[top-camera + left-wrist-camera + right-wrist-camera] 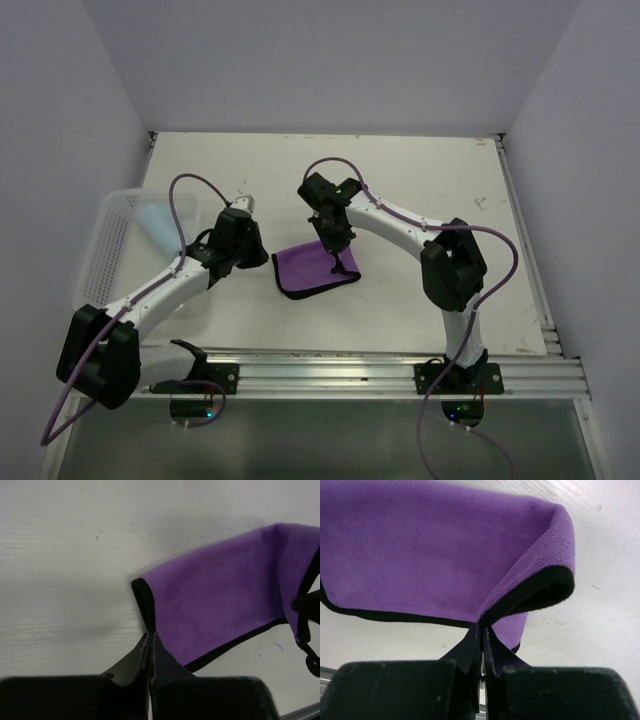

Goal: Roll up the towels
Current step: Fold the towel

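Both sets of jaws are pressed together. Left gripper point(151, 638): the tips are closed on the black hem at the left corner of the dark towel point(225, 595), as far as the wrist view allows. Right gripper point(482, 630): the right-hand corner is pinched, and the hem there is lifted and curled over, so a strip of black backing is exposed.

Location: the dark towel is laid mid-table point(420, 180) between the two arms, purple face up, otherwise flat. The light blue towel point(155, 225) is seen in the white mesh basket point(112, 250) at the left side, well apart from both grippers.

Progress, judged: no roll is formed on the dark towel yet; the light blue one is already rolled up. Only the grasp on the dark towel is set, so its roll is left.

Orientation: the outline is near-square, slightly longer across the table. The long axis is skewed, with the right end set a little farther from the arm bases.
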You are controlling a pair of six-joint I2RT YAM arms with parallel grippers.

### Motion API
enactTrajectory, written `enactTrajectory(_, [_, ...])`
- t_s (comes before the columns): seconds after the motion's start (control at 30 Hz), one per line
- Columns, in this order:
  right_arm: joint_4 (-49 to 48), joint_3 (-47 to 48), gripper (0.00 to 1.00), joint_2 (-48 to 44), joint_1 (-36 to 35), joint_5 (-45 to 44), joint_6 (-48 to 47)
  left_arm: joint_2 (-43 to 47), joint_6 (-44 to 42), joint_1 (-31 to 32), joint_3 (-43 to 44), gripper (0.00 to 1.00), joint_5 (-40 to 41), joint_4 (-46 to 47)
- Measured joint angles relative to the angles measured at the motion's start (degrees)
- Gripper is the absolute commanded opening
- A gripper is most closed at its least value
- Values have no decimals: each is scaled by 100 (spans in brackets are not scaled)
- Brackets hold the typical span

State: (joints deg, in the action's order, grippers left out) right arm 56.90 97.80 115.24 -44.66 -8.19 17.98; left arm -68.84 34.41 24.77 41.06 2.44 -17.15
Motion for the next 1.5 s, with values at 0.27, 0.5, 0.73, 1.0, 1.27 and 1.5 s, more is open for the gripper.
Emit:
enactTrajectory(0.27, [-260, -87, 0, -20, -2, 376, 0, -466, 444, 0, -286, 0, -573, 44])
enactTrajectory(0.5, [-385, -140, 0, -20, -61, 540, -50, -455, 820, 57, -605, 0, -570, 295])
enactTrajectory(0.73, [-409, -140, 0, -20, -157, 629, -107, -455, 1008, 323, -848, 0, -225, 496])
enactTrajectory(1.0, [-402, -103, 0, -20, -212, 636, -120, -636, 1106, 415, -1021, 0, 146, 682])
enactTrajectory(1.27, [-398, 39, 0, -17, -317, 640, -120, -706, 1113, 420, -1115, 0, 254, 951])
enactTrajectory(1.5, [-400, 203, 1, 26, -455, 640, -120, -713, 1211, 420, -1261, 0, 227, 1325])
